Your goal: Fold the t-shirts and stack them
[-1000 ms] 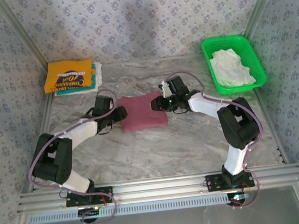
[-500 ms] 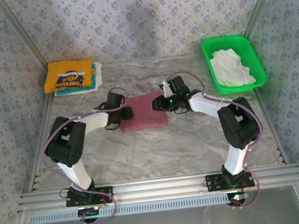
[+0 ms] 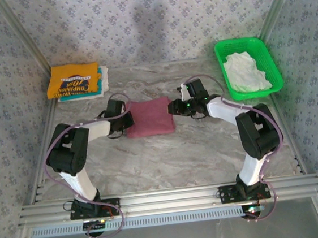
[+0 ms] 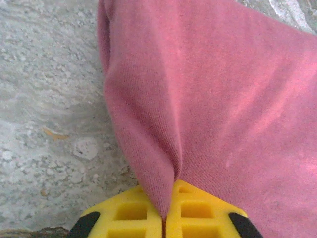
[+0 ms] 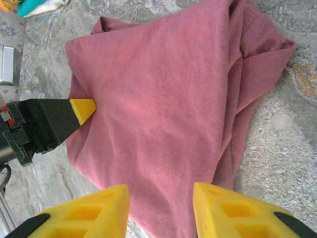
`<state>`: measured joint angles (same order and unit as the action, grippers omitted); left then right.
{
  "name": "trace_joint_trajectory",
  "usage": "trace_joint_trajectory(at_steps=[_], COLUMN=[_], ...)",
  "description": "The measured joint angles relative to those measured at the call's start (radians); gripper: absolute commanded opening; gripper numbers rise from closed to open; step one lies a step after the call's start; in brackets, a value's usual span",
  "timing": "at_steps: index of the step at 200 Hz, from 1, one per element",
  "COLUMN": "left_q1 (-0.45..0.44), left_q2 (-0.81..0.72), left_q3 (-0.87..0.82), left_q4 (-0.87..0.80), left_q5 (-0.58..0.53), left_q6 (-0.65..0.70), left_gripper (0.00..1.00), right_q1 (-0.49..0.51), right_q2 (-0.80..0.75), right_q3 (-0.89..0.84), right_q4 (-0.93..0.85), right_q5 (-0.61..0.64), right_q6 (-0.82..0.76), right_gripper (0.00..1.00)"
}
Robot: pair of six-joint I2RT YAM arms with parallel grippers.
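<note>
The maroon t-shirt (image 3: 150, 117) lies folded, well left of the green basket (image 3: 222, 69), between both grippers. The left gripper (image 4: 164, 213), on the shirt's side away from the basket, has its jaws pinched on a ridge of cloth. The right gripper (image 5: 159, 191), on the basket side, stands wide, holding nothing. Judgement: transfer to the stack (image 3: 75, 81), farthest from the basket, is pending; the left jaws alone are to drag the shirt there.
</note>
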<state>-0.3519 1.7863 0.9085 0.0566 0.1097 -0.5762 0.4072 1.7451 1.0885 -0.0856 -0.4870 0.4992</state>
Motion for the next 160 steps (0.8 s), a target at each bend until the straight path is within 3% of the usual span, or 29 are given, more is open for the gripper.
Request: trace_joint_trajectory(at_steps=[60, 109, 160], left_q1=[0.101, 0.068, 0.05], left_q2=[0.0, 0.032, 0.177], left_q3=[0.084, 0.315, 0.589], left_q4=[-0.08, -0.188, -0.318], left_q5=[-0.002, -0.086, -0.19], left_q6=[0.108, 0.199, 0.317], left_gripper=[0.0, 0.0, 0.0], right_q1=[-0.013, -0.017, -0.024], right_q2=[0.0, 0.0, 0.0], right_q3=[0.0, 0.006, 0.037], right_q4=[-0.003, -0.016, -0.038], right_q5=[0.0, 0.0, 0.0], right_q6=[-0.015, -0.03, -0.045], right_gripper=[0.4, 0.41, 0.41])
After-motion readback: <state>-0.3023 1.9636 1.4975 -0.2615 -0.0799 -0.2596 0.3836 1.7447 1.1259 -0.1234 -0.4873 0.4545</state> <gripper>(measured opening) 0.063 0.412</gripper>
